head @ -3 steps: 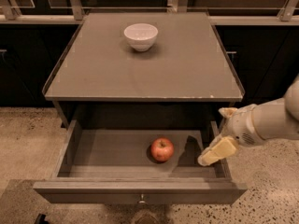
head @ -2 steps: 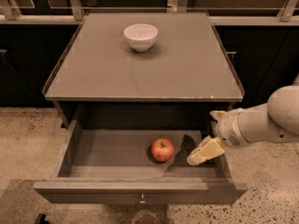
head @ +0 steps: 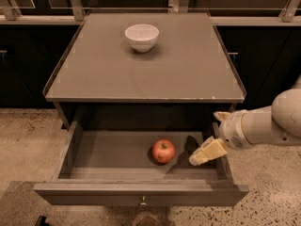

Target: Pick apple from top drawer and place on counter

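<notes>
The red apple [head: 163, 151] lies in the open top drawer [head: 141, 192], right of its middle. My gripper [head: 206, 142] reaches in from the right, over the drawer's right end and just right of the apple, not touching it. Its jaws stand open and empty; the lower cream finger [head: 207, 152] points down-left toward the apple. The grey-brown counter [head: 188, 69] is above the drawer.
A white bowl [head: 141, 36] stands on the counter at the back, left of centre. The counter has thin raised side edges. Dark cabinets flank the unit. Speckled floor lies on both sides and in front.
My gripper has moved left and slightly down, into the drawer's right end and closer to the apple. The apple and bowl have not moved.
</notes>
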Robot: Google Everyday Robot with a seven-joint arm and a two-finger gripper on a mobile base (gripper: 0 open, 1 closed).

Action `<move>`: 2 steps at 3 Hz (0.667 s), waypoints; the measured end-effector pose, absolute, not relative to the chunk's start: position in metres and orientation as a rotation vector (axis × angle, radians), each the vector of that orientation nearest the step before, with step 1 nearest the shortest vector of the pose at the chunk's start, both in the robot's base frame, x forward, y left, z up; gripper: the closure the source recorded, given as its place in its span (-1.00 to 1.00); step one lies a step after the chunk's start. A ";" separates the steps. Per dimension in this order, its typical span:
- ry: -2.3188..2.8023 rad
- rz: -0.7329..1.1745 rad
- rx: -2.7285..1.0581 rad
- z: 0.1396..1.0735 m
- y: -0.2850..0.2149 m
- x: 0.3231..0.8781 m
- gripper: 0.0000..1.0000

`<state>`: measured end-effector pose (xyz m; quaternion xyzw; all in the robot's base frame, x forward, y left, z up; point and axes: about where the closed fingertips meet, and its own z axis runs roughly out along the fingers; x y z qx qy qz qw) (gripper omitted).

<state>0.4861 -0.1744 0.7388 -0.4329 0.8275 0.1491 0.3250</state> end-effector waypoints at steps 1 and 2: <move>2.133 0.422 -1.140 0.720 -0.153 0.498 -1.00; 2.105 0.446 -1.149 0.702 -0.129 0.509 -1.00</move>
